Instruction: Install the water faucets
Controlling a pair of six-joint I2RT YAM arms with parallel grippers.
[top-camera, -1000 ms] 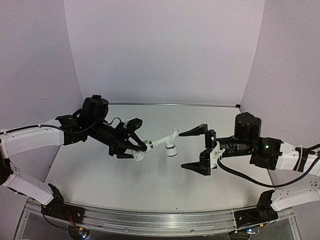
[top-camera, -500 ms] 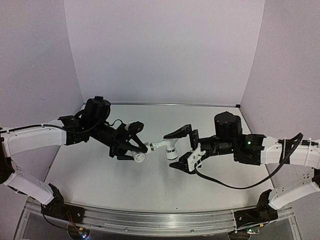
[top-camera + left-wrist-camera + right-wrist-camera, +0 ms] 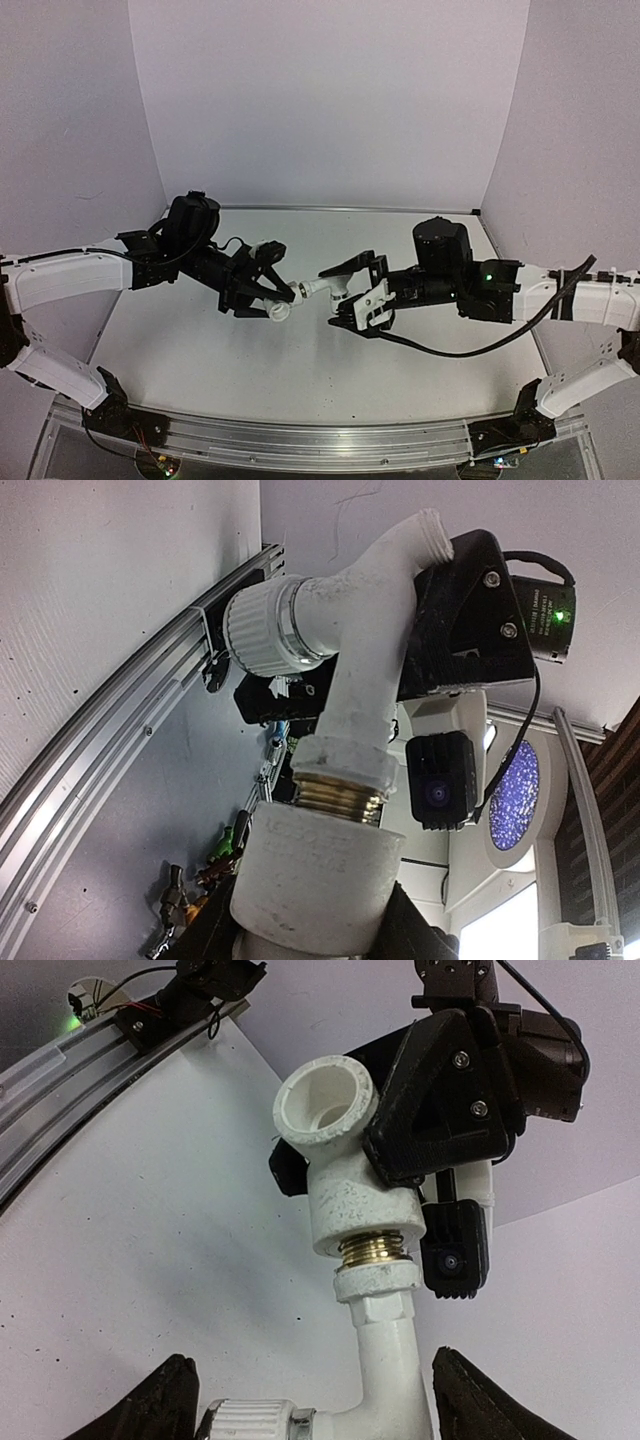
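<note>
Pale lilac walls (image 3: 320,100) close in a white surface (image 3: 300,380), with an aluminium rail (image 3: 300,432) along its near edge. Both arms reach toward the middle: the left arm (image 3: 70,280) from the left, the right arm (image 3: 580,300) from the right.

Between them, held clear of the surface, is the tap (image 3: 325,288), threaded into the elbow fitting (image 3: 280,310). The pair's long axis runs left to right. The fitting is at the left end and the tap's knob (image 3: 255,1422) and spout at the right.

The left jaws are clamped on the elbow fitting, and a black finger presses its side in the right wrist view. The right jaws stand open, one finger (image 3: 165,1400) on each side of the tap body (image 3: 385,1380). They meet it end-on from the right, roughly in line with the axis. Whether either finger touches the plastic cannot be told.

A band of brass thread (image 3: 375,1248) shows between tap and fitting, so the joint is probably not fully seated. The right arm is the free one, and its next move likely calls for closing on the tap and turning it about this axis.
</note>
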